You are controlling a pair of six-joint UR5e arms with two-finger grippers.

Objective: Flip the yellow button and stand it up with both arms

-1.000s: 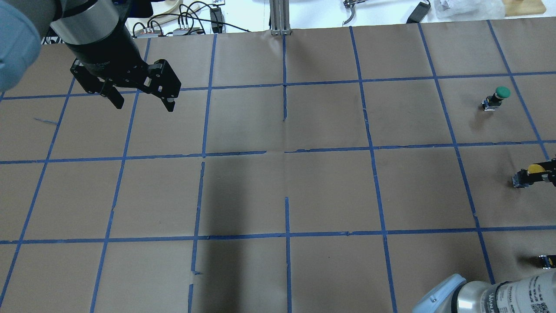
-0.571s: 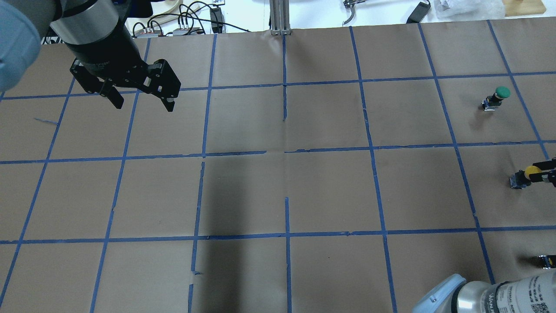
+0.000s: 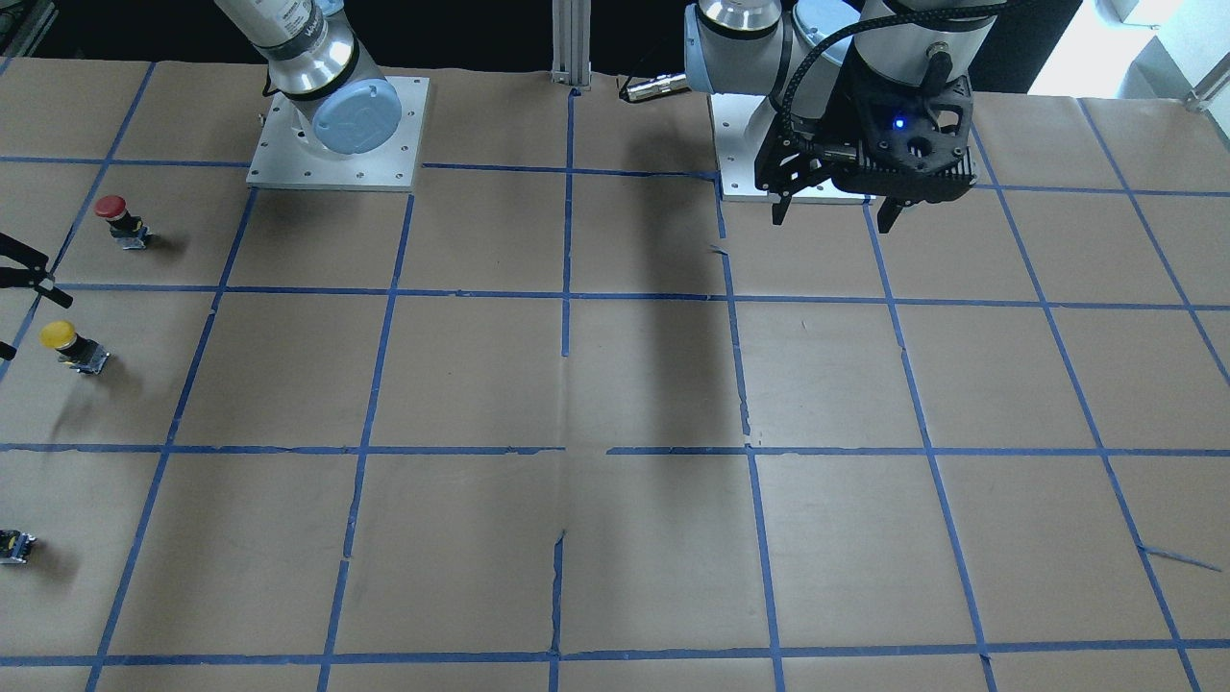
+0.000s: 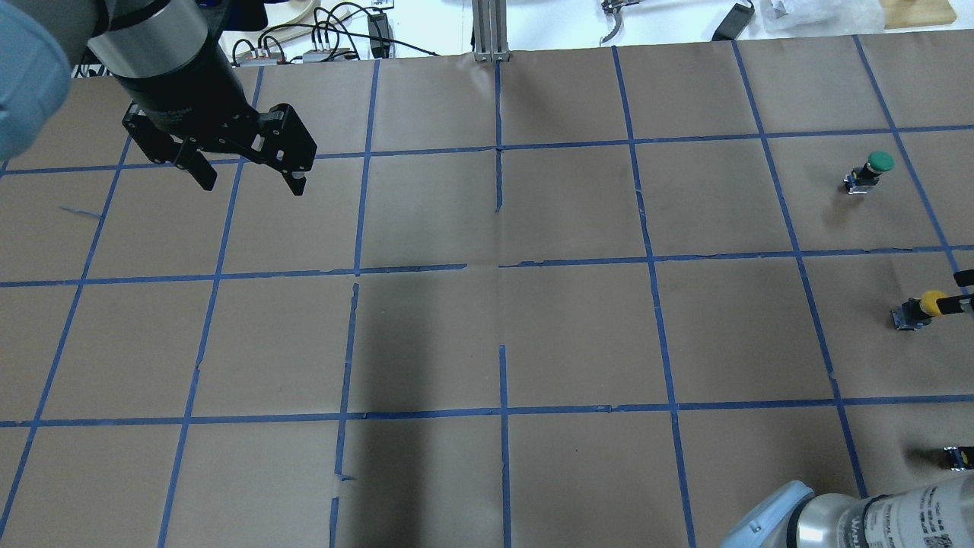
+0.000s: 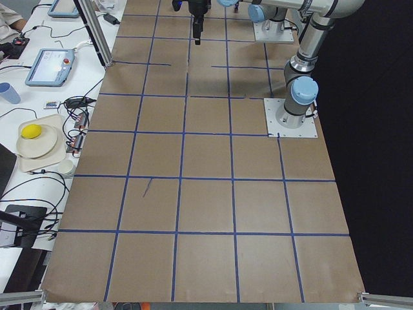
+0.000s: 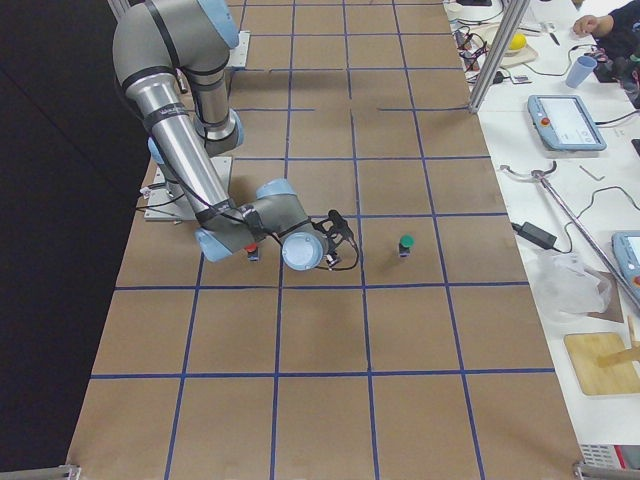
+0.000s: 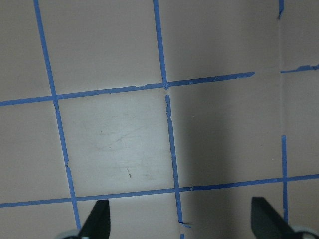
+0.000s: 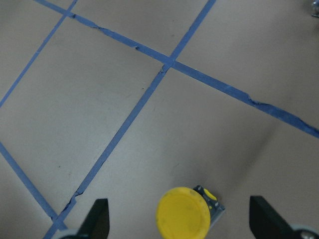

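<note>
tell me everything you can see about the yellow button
The yellow button has a round yellow cap, plastic by its look, on a short black body with a grey base. It seems to stand cap up on the paper-covered table, inside a blue-taped square at the robot's far right. The right gripper hangs open over it, a finger on each side; nothing seems to touch it.

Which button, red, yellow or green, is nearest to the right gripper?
The yellow button: it alone sits between the open fingers of the right gripper. The red button and the green button are farther off, one on each side.
</note>
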